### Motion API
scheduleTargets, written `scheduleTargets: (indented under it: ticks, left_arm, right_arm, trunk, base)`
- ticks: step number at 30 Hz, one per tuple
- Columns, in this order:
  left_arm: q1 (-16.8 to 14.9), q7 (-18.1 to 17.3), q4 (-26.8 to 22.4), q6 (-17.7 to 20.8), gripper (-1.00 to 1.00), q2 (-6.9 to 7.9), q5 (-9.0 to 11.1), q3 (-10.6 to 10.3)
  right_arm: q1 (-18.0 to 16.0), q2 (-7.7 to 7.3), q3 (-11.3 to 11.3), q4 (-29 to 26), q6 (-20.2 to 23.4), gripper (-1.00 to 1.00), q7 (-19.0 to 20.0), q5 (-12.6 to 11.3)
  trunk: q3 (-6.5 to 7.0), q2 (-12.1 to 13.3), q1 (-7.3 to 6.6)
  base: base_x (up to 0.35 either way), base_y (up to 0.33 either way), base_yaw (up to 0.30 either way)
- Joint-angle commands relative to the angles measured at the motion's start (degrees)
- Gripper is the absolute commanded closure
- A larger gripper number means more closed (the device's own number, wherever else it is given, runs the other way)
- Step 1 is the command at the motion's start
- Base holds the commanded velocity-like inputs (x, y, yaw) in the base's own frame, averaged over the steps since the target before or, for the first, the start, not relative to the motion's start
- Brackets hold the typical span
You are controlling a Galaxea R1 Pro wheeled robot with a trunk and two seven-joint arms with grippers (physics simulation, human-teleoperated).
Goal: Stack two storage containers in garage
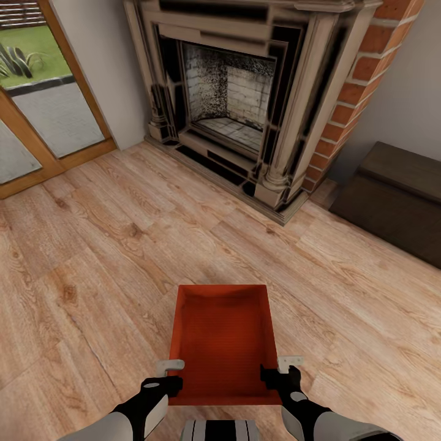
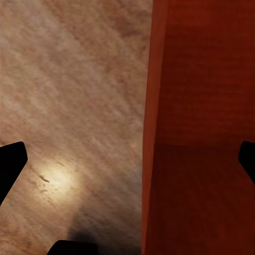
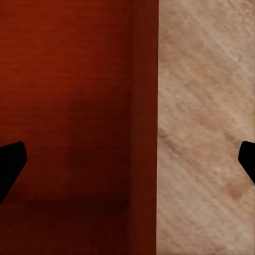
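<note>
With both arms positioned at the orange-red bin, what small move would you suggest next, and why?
Probably shut both grippers. The left gripper and right gripper are open, each straddling a side wall of the orange-red open-top plastic bin near its near corners, one finger inside and one outside. The bin appears to sit on the light wood-plank floor, so the walls need clamping before lifting.

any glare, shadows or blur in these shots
Head view: even light, fireplace edges warped and smeared. Left wrist view: bright glare spot on the wood floor, a dark shadow nearby, soft focus. Right wrist view: storage container wall blurred, darker lower down.
</note>
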Motion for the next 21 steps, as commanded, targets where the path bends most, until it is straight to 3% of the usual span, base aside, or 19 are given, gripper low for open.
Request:
scheduleTargets:
  ticks: [1, 7, 16, 21]
  left_arm:
    - [0.0, 0.31, -0.11, 0.29, -1.0, 0.03, 0.52, -0.51]
    - [0.0, 0.31, -0.11, 0.29, -1.0, 0.0, 0.52, -0.5]
    - [0.0, 0.31, -0.11, 0.29, -1.0, 0.05, 0.52, -0.5]
    - [0.0, 0.31, -0.11, 0.29, -1.0, 0.05, 0.52, -0.5]
  right_arm:
    - [-0.04, 0.02, 0.48, 0.09, -0.22, -1.0, -0.09, -0.61]
    - [-0.04, 0.02, 0.47, 0.09, -0.25, -1.0, -0.06, -0.65]
    - [-0.04, 0.02, 0.46, 0.09, -0.27, -1.0, -0.08, -0.66]
    - [-0.04, 0.02, 0.46, 0.09, -0.28, -1.0, -0.07, -1.02]
  trunk:
    - [-0.03, -0.01, -0.01]
    - [-0.03, -0.01, -0.01]
    - [-1.65, -3.62, 1.97]
    - [-1.65, -3.62, 1.97]
  base:
    - [0.0, 0.0, 0.0]
    - [0.0, 0.0, 0.0]
    - [0.0, 0.0, 0.0]
    - [0.0, 0.0, 0.0]
